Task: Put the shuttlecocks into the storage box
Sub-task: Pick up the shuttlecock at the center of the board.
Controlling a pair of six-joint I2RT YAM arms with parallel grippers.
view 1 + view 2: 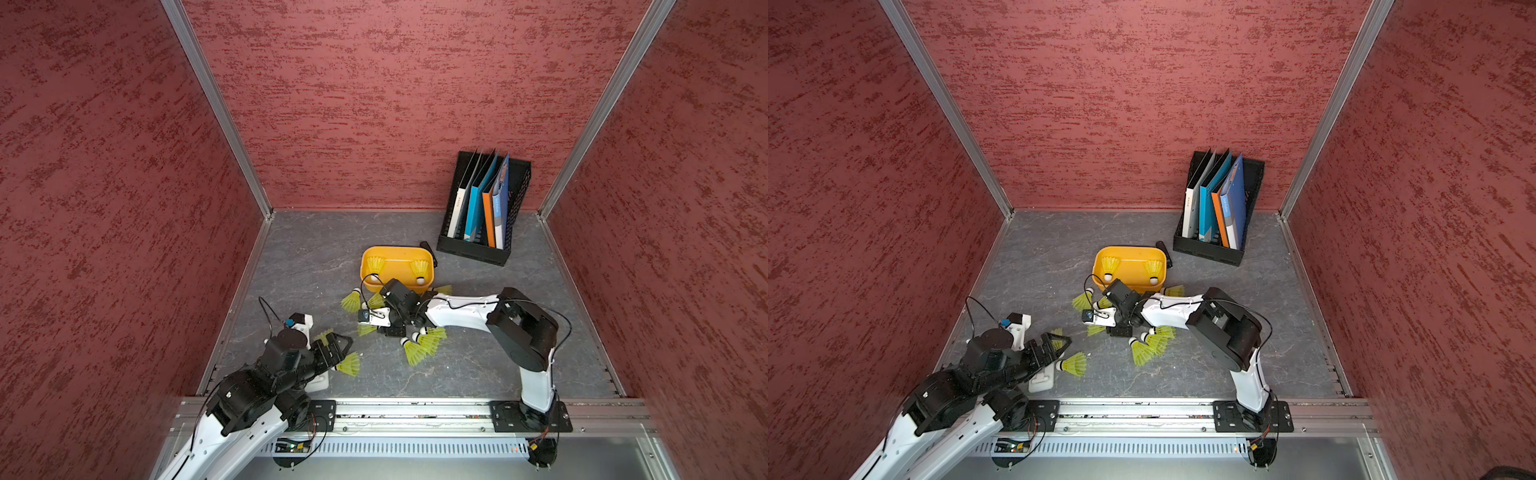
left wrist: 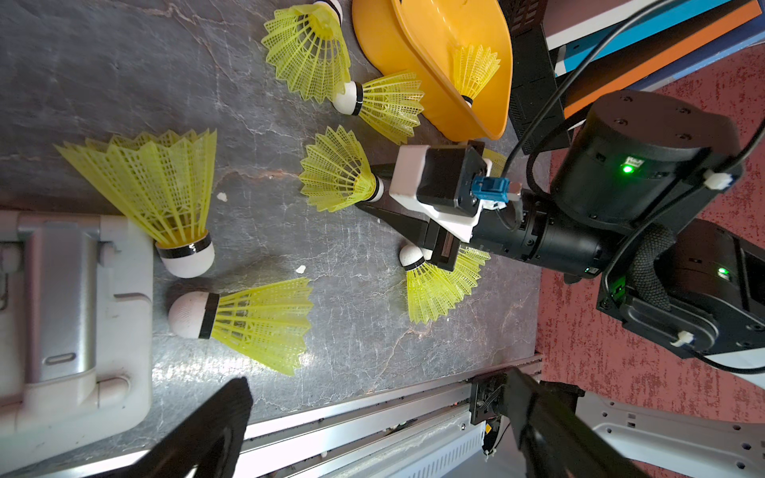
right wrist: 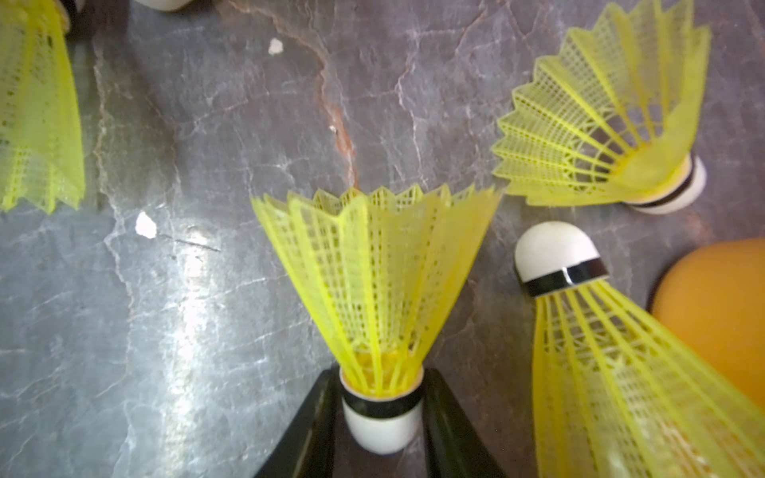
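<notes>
Shuttlecocks: state location. (Checker)

Two lie inside the storage box. The rest lie loose on the table, most of them between the box and my two arms. (Operator)

State of the right gripper. (Checker)

My right gripper is low at the table, jaws standing narrow around one target shuttlecock. One finger stands at each side of the white cork, level with its black band, and both appear to touch it. I judge that the target rests on the table and is not yet lifted. (Operator)

Axis and bearing. (Checker)

The long axis runs straight out from the jaws, with the cork at the fingers and the skirt pointing away from the wrist. In both top views the box sits just beyond that wrist, on the side away from the arm bases. I judge the coming move to be a lift, then a short carry over the near rim. My right arm is the nearer one. (Operator)

Left gripper. (Checker)

My left gripper stands fully open and holds nothing. Two loose shuttlecocks lie just beside it, well apart from the box. (Operator)
</notes>
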